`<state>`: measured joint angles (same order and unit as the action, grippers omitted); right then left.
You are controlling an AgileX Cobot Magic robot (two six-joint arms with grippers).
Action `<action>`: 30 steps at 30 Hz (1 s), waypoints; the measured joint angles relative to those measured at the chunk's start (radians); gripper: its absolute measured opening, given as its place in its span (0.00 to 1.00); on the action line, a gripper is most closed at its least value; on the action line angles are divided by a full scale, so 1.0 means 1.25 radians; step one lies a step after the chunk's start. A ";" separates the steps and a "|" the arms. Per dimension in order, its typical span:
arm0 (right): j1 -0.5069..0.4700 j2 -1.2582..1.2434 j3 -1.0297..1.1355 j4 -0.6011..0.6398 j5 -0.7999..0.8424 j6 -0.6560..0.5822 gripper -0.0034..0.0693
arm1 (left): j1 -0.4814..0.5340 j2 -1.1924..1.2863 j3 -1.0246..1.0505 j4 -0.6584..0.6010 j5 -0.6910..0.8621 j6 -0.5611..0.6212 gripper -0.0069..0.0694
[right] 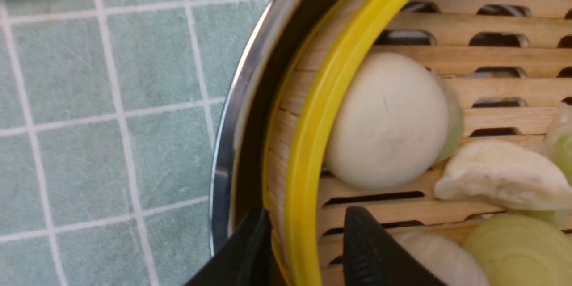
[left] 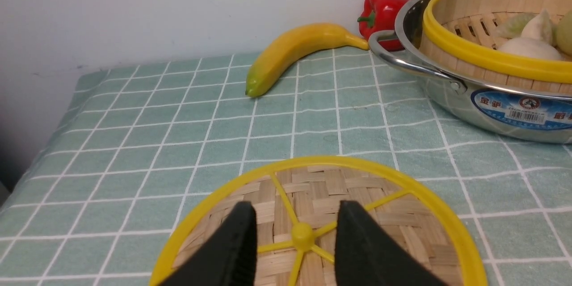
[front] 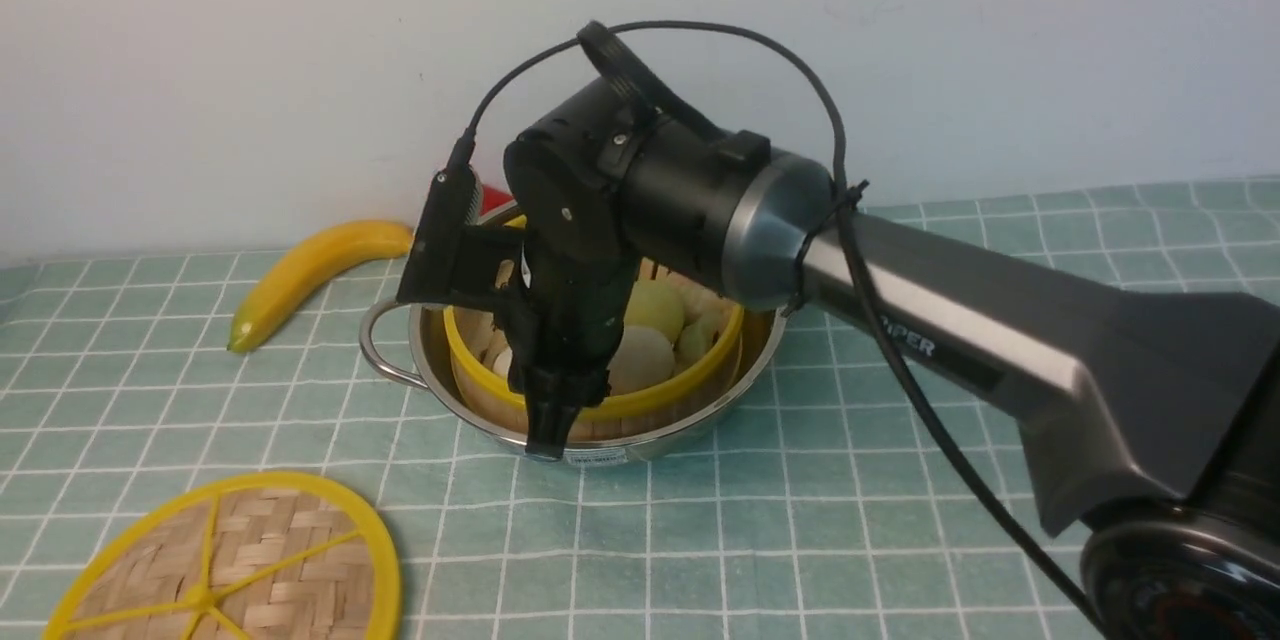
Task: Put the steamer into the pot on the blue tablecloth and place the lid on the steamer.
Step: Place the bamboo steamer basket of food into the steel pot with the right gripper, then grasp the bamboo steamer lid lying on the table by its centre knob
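**A:** Hand status?

**B:** My right hand [right: 307,219] is parted and clamps nothing. One finger is down in the gap between the pot [left: 442,107] and the steamer [right: 308,98] wall. The other is inside the basket, over the slats. The yellow rim runs between them, and the inner finger stands clear of it.

**A:** Left?

**B:** My left hand [left: 295,208] is parted too, and empty. It's over the lid [front: 270,560], with the hub [left: 302,234] showing in the gap between the fingers. The tips don't touch the weave.

**A:** Where's the steamer?

**B:** In the pot, uncovered, with its yellow rim standing above the steel rim. Buns [right: 389,120] lie on the slats. The pot sits centre of the front view on the blue tablecloth [front: 800,520], label [front: 595,457] facing the camera.

**A:** And the lid?

**B:** Flat on the cloth, lower left of the front view, partly cut off by the frame edge. Well apart from the pot.

**A:** Anything else around?

**B:** Banana [front: 310,270] is left of centre in the front view, near the pot's handle [front: 375,345], not touching it. Red pepper [left: 384,4] is behind the pot, by the wall [front: 200,70]. My right arm [front: 1000,340] comes in from the lower right and hides part of the pot.
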<state>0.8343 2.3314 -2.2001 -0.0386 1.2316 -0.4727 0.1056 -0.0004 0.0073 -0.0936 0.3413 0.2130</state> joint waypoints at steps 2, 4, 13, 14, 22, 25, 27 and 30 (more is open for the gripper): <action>0.000 -0.006 0.000 0.003 0.001 0.020 0.39 | 0.000 0.000 0.000 0.000 0.000 0.000 0.41; 0.000 -0.017 0.000 0.003 0.001 0.037 0.39 | 0.000 0.000 0.000 0.000 0.000 0.000 0.41; 0.000 -0.223 0.000 -0.019 0.001 0.233 0.03 | 0.000 0.000 0.000 0.000 0.000 0.000 0.41; 0.000 -0.243 0.000 -0.028 0.001 0.249 0.03 | 0.000 0.000 0.000 0.000 0.000 0.000 0.41; -0.002 -0.381 0.000 -0.057 0.001 0.389 0.03 | 0.000 0.000 0.000 0.000 0.000 0.000 0.41; -0.002 -0.406 -0.001 -0.057 0.000 0.393 0.04 | 0.000 0.000 0.000 0.000 0.000 0.000 0.41; -0.002 -0.417 -0.001 -0.058 -0.014 0.389 0.04 | 0.000 0.000 0.000 0.000 0.000 0.000 0.41; -0.002 -0.423 -0.001 -0.075 -0.013 0.386 0.05 | 0.000 0.000 0.000 0.000 0.000 0.000 0.41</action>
<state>0.8314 1.8025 -2.2009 -0.1325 1.2157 0.0101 0.1056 -0.0004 0.0073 -0.0936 0.3413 0.2130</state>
